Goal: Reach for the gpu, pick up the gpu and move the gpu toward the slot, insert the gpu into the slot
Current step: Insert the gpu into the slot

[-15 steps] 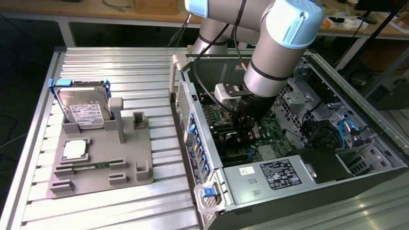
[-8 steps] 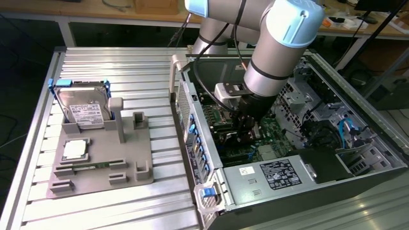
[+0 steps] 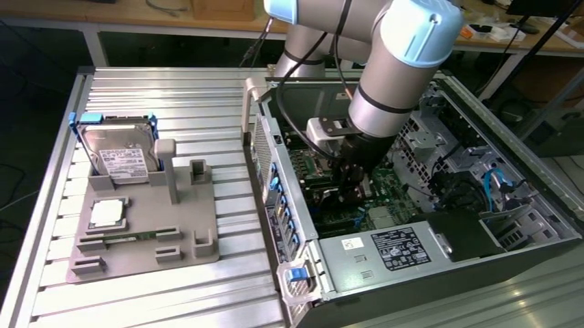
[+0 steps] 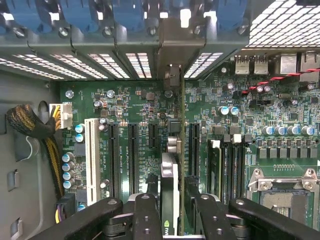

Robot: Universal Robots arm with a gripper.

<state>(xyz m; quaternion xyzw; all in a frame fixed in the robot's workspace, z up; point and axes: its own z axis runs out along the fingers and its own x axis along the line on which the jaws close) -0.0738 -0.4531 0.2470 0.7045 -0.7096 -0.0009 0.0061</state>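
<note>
Green board, black slots, blue clips

The motherboard (image 4: 145, 107) is green with black expansion slots (image 4: 132, 157) and one white slot (image 4: 92, 160); at its 9 o'clock, a black-and-yellow braided cable (image 4: 25, 125). The hard drive (image 3: 119, 154) is silver, white-labelled, blue-framed.

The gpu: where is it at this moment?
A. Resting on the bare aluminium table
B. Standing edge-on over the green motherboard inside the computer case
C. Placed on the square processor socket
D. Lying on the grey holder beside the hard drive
B: in the wrist view the gpu stands edge-on between the end effector fingers, above the motherboard, inside the case.
</note>
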